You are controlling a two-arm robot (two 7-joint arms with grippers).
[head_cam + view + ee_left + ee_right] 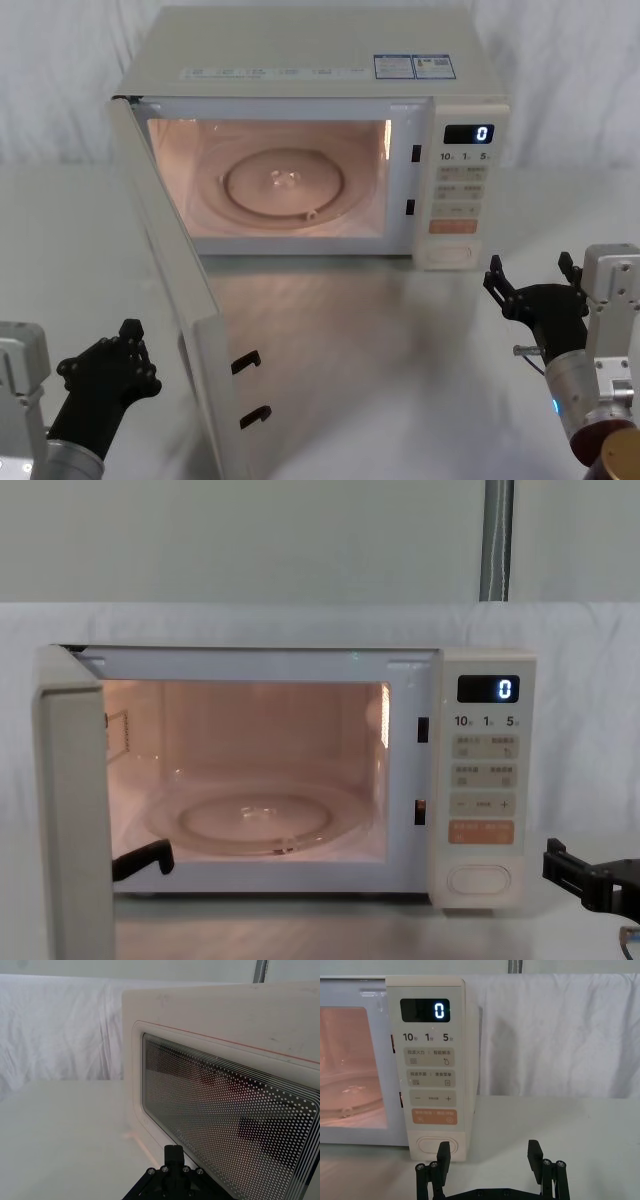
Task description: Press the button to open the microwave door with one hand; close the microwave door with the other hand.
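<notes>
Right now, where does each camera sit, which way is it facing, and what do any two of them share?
Head: high, looking down at the open microwave; left end effector and right end effector low.
Chest: low, facing the lit cavity; right end effector at lower right.
Left wrist: beside the microwave door, facing its outer window.
Right wrist: facing the button; its open fingers show.
Shared: chest and right wrist both show the display reading 0.

Lab setup: white-draped table (400, 330) and backdrop (250, 620).
</notes>
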